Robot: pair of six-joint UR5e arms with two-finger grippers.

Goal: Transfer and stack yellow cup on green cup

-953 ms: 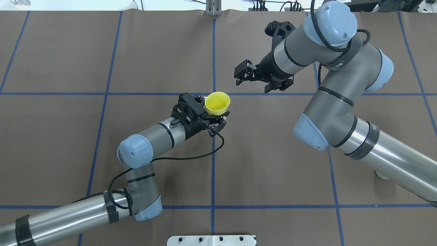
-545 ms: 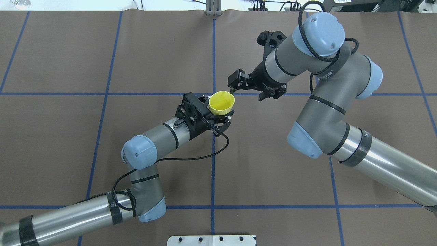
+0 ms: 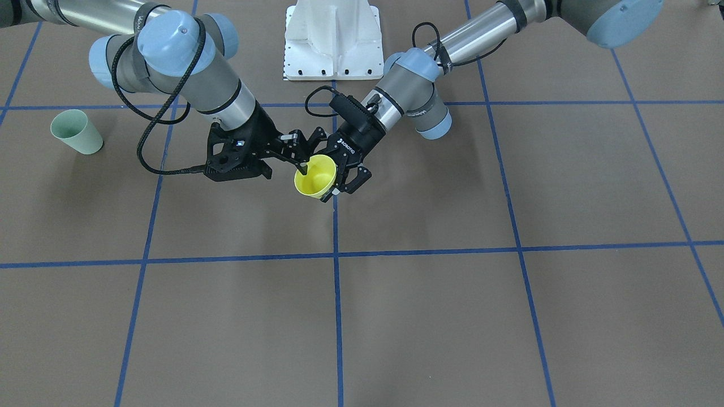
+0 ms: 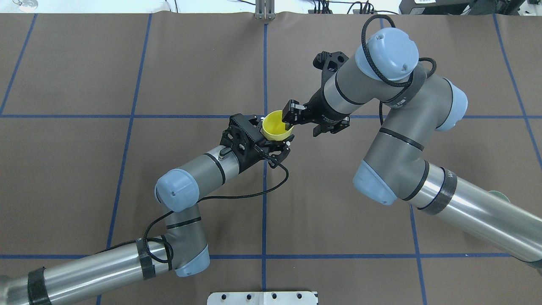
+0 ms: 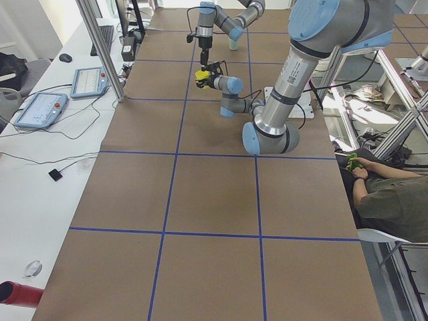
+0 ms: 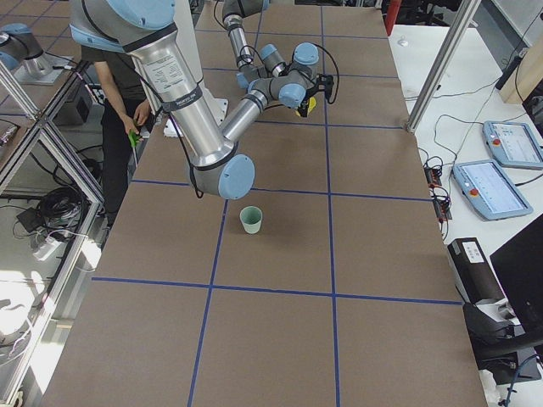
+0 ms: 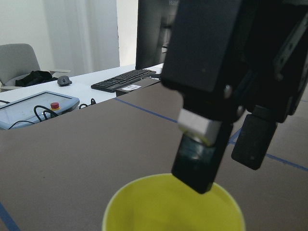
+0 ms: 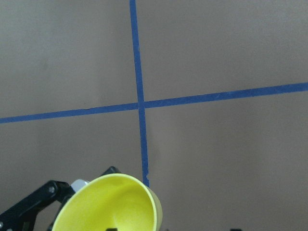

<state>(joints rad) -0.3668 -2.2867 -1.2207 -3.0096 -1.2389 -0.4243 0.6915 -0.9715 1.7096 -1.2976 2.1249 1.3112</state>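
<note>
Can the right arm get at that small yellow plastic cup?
Likely yes: the open right gripper has one finger inside the uncovered rim of the small yellow plastic cup.

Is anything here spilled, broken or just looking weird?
Nothing spilled or broken. Only oddity: the yellow cup hangs in mid-air in the left gripper, with one finger of the right gripper dipped inside its rim.

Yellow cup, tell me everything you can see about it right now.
The yellow cup is a plain bright yellow tumbler, plastic by its look, tapered, empty, no handle. The left gripper clamps its sides and holds it off the table, mouth up, near the centre blue line. The open right gripper straddles its rim, one finger inside the mouth; contact there is unclear.
</note>
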